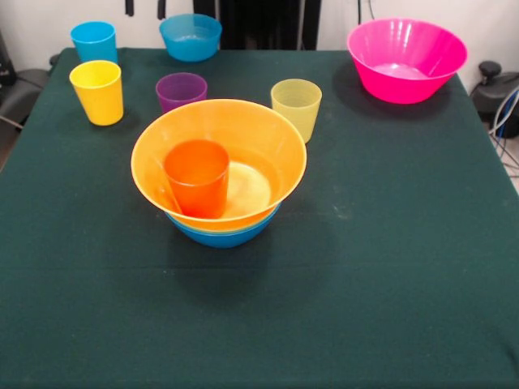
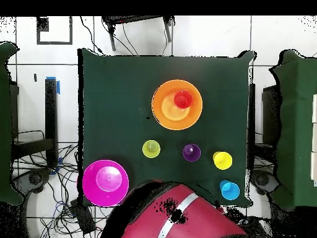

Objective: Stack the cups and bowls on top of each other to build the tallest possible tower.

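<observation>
Red and black robot arm (image 2: 186, 217) drawn back, bulk low over worktop's (image 2: 117, 99) robot-side edge. Claw (image 1: 144, 8): only dark tips show at top edge; open/closed can't tell.

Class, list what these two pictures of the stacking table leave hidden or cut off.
1. Front view: the medium blue bowl under the orange-yellow bowl shows only its lower wall; overhead, it is fully covered.
2. Overhead: the robot arm hides the small blue bowl that the front view shows.
3. Gripper: cut off by the front view's top edge; open or shut unclear.
</observation>
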Robot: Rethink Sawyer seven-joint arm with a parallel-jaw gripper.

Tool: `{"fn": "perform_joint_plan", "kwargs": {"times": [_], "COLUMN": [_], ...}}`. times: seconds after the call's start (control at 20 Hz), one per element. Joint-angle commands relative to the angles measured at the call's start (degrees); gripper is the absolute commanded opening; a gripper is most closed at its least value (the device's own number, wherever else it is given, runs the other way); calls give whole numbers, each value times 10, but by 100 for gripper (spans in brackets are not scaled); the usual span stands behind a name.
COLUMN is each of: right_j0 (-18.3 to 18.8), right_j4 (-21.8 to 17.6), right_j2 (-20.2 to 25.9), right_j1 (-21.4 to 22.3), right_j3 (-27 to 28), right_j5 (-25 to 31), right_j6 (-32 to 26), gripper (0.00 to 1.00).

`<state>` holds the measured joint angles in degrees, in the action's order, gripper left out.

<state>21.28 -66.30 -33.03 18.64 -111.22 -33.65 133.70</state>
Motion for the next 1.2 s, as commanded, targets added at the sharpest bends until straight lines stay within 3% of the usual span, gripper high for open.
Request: {"fn": "perform_joint_plan", "kwargs": {"times": [0.05, 0.4, 0.8, 1.2], "right_j0": [1, -23, -33, -29], "right_j4": [19, 89, 111, 140], "right_j2": [83, 52, 41, 36], "right_j1": [1, -14, -20, -51], "right_j3": [-12, -42, -47, -42], "right_j5": [52, 14, 3, -28], "right_j6": [67, 15, -6, -26], "gripper": [100, 100, 100, 100]}}
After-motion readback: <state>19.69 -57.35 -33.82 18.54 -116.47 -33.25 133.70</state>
